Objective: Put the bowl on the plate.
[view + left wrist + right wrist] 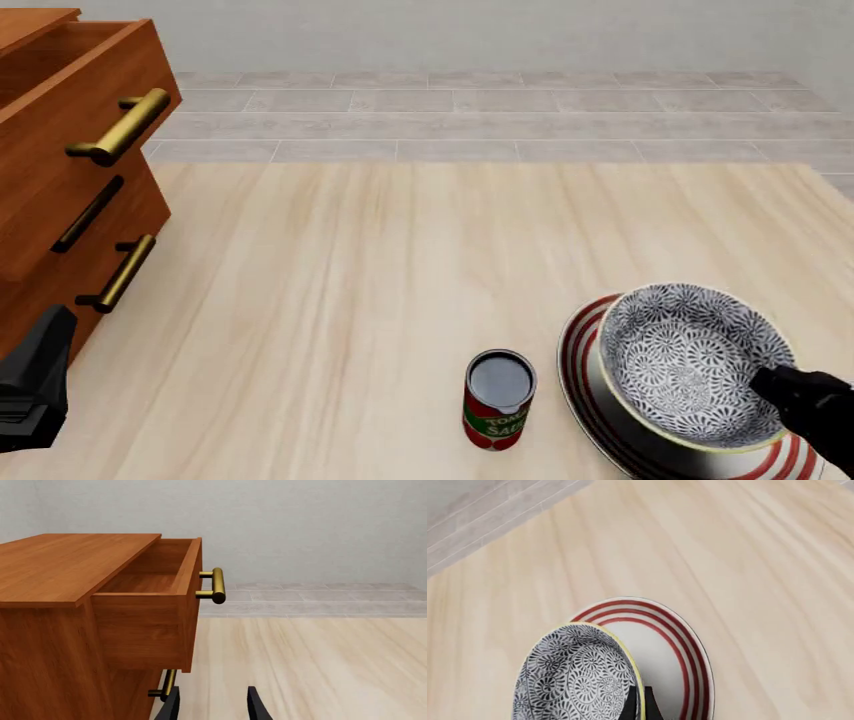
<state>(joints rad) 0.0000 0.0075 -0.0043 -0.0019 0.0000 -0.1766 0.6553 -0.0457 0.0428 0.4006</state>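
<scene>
Right wrist view: right gripper (638,706) pinches rim of the bowl (577,677), bowl tilted above the plate (684,645), whether touching it unclear. Lowering straight down should seat it. Farther off, left gripper (213,705) idle, jaws apart, facing dresser (73,610).

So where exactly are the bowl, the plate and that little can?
bowl (683,362): front view, patterned inside.
plate (662,650): right wrist view, white surface inside the red rings.
can (498,404): front view, red label on its side.
</scene>
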